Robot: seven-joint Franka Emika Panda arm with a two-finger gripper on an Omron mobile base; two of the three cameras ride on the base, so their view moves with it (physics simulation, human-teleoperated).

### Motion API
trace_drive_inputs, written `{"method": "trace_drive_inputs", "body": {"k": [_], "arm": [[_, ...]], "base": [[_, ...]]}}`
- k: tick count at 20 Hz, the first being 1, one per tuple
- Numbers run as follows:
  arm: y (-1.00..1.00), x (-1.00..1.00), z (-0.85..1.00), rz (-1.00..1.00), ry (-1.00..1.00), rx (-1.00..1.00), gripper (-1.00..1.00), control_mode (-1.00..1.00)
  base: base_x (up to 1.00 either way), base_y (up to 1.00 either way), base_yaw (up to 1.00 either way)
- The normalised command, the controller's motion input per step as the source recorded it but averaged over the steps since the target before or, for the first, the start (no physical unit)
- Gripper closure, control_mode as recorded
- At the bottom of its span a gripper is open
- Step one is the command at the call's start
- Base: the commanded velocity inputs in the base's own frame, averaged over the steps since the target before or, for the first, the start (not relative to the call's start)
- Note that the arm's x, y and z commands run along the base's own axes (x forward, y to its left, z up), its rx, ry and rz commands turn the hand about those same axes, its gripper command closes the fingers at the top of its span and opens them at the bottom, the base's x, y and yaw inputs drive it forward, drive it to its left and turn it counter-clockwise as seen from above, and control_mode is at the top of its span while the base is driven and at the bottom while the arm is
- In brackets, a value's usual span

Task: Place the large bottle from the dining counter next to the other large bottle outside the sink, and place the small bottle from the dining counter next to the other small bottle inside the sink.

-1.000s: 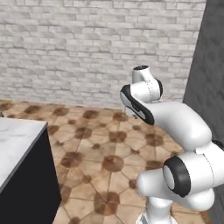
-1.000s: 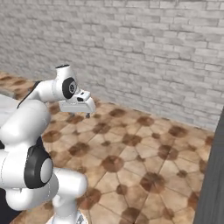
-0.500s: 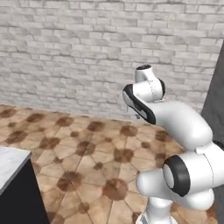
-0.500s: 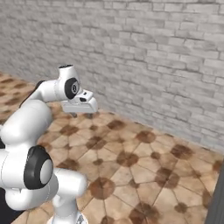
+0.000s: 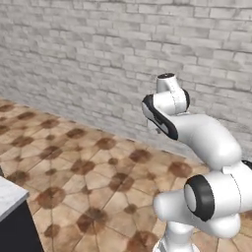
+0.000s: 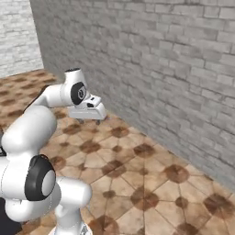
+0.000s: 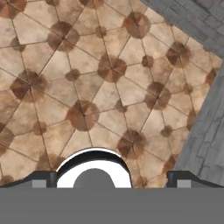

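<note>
My gripper hangs off the folded arm above the tiled floor, pointing down. In the hand view its fingertips stand far apart at the bottom, so the gripper is open with nothing between them. A corner of the dining counter, white top over a dark base, shows at the lower left of the left base view. The bottles and the sink are out of view.
A grey brick wall runs across ahead, also the brick wall close on the right side. Brown patterned floor tiles spread between me and the wall. A dark wall edge shows at the hand view's right.
The whole picture has shifted: the base has turned, the counter corner slid to the left edge and the brick wall has swung across. The arm keeps its pose and the gripper stays open.
</note>
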Motion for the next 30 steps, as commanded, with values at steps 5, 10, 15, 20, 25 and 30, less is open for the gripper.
{"method": "trace_drive_inputs", "body": {"k": [5, 10, 15, 20, 25, 30], "arm": [[0.00, 0.00, 0.00, 0.00, 0.00, 0.00, -1.00, 1.00], [0.00, 0.00, 0.00, 0.00, 0.00, 0.00, -1.00, 1.00], [0.00, 0.00, 0.00, 0.00, 0.00, 0.00, -1.00, 1.00], [0.00, 0.00, 0.00, 0.00, 0.00, 0.00, -1.00, 1.00], [0.00, 0.00, 0.00, 0.00, 0.00, 0.00, -1.00, 1.00], [0.00, 0.00, 0.00, 0.00, 0.00, 0.00, -1.00, 1.00]], "base": [[1.00, -0.25, 0.52], [1.00, -0.26, 0.53], [1.00, -0.27, 0.55], [1.00, -0.32, 0.56], [1.00, -0.44, 0.58], [1.00, -0.55, 0.58]]}}
